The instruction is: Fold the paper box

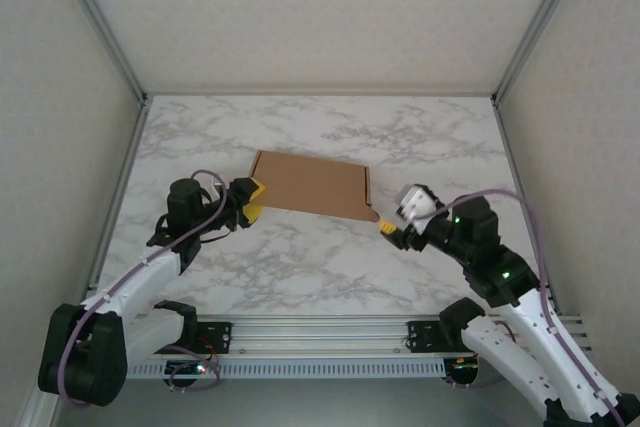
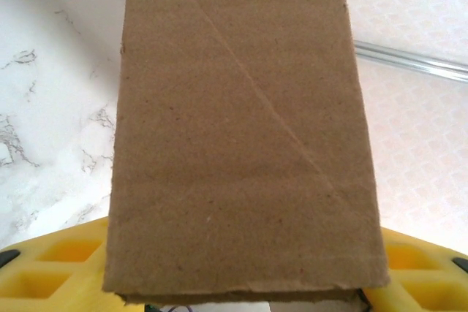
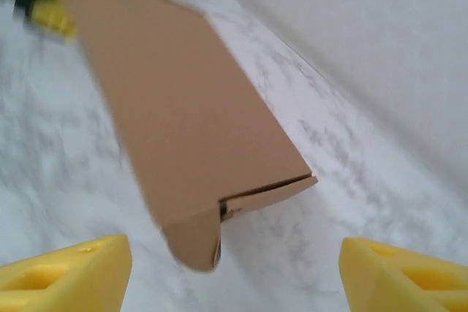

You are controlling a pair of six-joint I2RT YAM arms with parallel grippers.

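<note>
Top external view: the left gripper [image 1: 250,201] pinches one end of the paper box [image 1: 310,185]. The right gripper [image 1: 390,230] has open jaws nearby.

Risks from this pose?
1. The left gripper pinches the paper box at one end only; a push from the right could swing it or make it slip.
2. The right gripper is open just short of the protruding corner tab; closing there may crush it.

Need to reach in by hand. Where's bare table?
Free: table strip between box and back wall; wider strip between box and front rail. Crowded: box's left end at left gripper, near-right corner at right gripper.
</note>
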